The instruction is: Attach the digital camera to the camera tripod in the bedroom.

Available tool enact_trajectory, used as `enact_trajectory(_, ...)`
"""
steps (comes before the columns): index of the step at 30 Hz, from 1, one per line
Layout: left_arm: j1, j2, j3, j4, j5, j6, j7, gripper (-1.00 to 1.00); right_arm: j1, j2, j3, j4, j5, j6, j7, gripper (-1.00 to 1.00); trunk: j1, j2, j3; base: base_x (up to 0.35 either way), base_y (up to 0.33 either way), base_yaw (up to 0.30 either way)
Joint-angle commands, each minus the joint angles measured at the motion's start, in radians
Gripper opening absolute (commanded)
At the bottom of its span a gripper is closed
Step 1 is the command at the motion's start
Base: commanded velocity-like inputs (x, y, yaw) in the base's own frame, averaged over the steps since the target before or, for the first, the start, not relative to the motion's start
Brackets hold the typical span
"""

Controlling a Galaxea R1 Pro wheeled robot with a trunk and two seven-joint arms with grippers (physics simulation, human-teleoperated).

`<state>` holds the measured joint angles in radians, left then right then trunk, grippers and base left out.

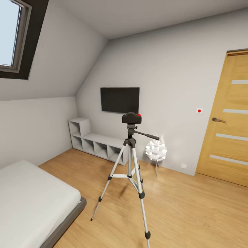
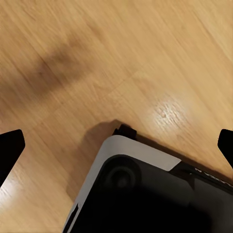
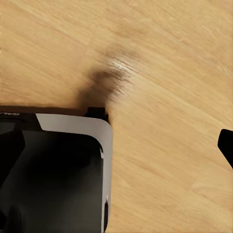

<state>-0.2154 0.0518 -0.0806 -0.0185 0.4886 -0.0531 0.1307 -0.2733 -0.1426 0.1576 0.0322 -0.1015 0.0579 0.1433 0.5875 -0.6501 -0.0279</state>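
Observation:
The digital camera [image 1: 131, 118], a small black box with a red dot on top, sits on the black pan head of the camera tripod [image 1: 130, 162]. The tripod stands on the wood floor in the middle of the bedroom, its three silver legs spread and its long handle pointing right. My left gripper [image 2: 118, 146] hangs open over the floor, one dark fingertip [image 2: 10, 148] at each side of the left wrist view, holding nothing. My right gripper [image 3: 119, 148] is likewise open and empty, with one fingertip [image 3: 226, 144] over bare floor.
A white bed [image 1: 31, 203] fills the near left. A white cubby shelf [image 1: 96, 143] and wall TV [image 1: 120, 100] are behind the tripod, a white ball lamp [image 1: 156, 151] to its right, an oak door [image 1: 229, 120] far right. My grey-and-black base [image 2: 145, 194] shows below the grippers.

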Motion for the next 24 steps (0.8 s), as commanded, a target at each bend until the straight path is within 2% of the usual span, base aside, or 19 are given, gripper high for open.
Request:
enact_trajectory(1, -0.001, 0.000, -0.008, 0.000, 0.008, -0.002, 0.003, 1.00, -0.002, 0.000, 0.008, 0.001, -0.011, 0.002, 0.004, 1.00, 0.000, -0.002, -0.002, 0.000, 0.000, 0.000)
enact_trajectory(24, -0.001, 0.000, -0.010, 0.000, 0.008, -0.002, 0.003, 1.00, -0.002, -0.002, 0.010, 0.000, -0.007, -0.004, 0.003, 1.00, 0.000, -0.002, -0.002, 0.000, 0.000, 0.000)
